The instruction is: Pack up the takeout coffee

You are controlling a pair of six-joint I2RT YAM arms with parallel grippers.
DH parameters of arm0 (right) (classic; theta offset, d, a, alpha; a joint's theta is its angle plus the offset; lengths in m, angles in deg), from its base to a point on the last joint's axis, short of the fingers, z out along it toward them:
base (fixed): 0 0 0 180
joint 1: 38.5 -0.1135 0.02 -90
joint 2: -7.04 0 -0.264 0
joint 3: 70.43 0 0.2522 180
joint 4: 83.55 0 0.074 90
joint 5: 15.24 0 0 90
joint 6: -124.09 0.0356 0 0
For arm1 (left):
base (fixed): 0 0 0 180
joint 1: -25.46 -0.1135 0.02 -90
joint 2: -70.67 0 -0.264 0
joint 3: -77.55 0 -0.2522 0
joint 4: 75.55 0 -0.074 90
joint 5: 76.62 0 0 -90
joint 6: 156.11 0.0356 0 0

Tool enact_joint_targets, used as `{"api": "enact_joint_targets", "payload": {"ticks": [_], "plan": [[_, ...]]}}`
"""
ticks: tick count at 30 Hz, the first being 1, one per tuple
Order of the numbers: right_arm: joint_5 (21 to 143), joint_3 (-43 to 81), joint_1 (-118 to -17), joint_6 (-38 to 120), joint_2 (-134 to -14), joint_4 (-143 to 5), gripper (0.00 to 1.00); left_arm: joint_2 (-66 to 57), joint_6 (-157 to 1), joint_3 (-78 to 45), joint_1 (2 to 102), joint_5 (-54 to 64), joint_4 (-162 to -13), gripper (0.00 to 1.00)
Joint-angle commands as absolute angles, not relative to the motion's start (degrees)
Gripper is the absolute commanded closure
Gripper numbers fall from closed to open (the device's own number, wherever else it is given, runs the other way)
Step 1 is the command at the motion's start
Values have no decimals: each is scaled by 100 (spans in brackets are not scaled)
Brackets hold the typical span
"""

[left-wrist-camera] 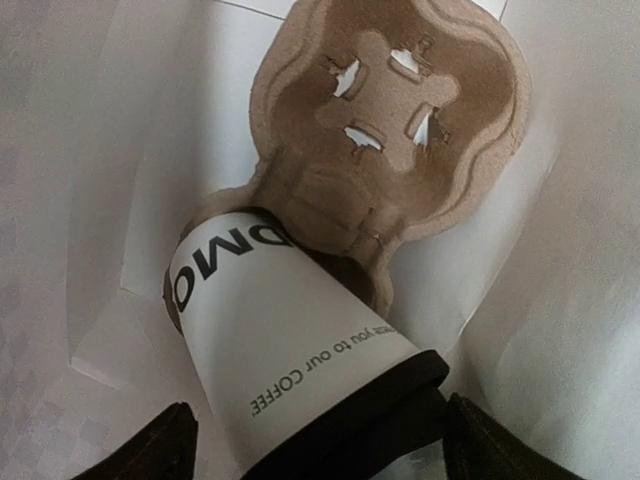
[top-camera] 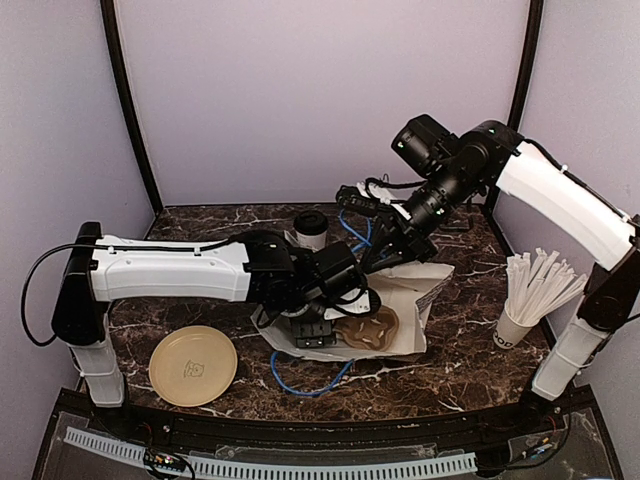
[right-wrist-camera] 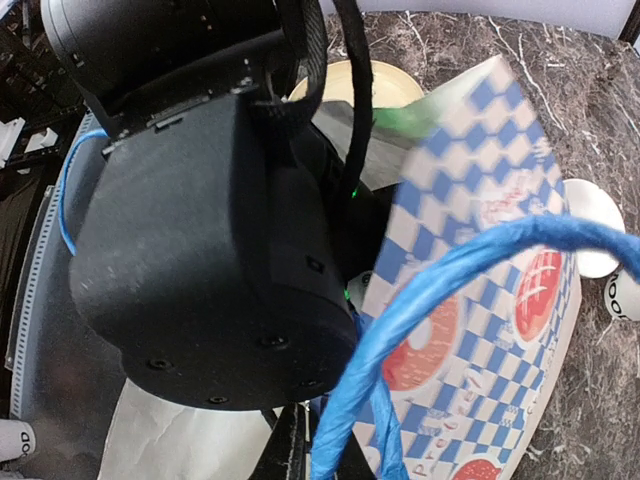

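While our left gripper (left-wrist-camera: pixel 318 448) hangs spread around the lidded cup (left-wrist-camera: pixel 290 340) on the carrier (left-wrist-camera: pixel 400 130), our right gripper (top-camera: pixel 388 250) pinches the bag (top-camera: pixel 425 290).

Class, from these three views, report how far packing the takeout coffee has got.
Done: one lidded cup lies tipped over at the nearer pocket of the carrier inside the bag. In hand: the left gripper has its jaws open beside the lid; the right gripper seems to hold the blue handle. Left: the second cup stands outside the bag; the far pocket is empty.
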State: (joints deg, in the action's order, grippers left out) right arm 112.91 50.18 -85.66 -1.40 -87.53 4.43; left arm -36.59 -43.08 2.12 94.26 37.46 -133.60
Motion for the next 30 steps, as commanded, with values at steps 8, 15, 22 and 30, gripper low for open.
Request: {"api": "enact_joint_targets", "payload": {"ticks": [8,15,22,30], "plan": [[11546,5096,-8676,-133,-8731,377,96,-3710,-4356,425,9393,3593,-13785,44],[11497,5114,-8675,-133,-8778,377,97,-3404,-4282,632,9393,3542,-13814,61],[11188,4999,-8659,-211,-8772,324,98,-3155,-4379,1276,9393,3224,-14046,65],[10958,5044,-8114,-231,-8796,106,99,-2648,-4589,1537,9380,2709,-13800,65]]}}
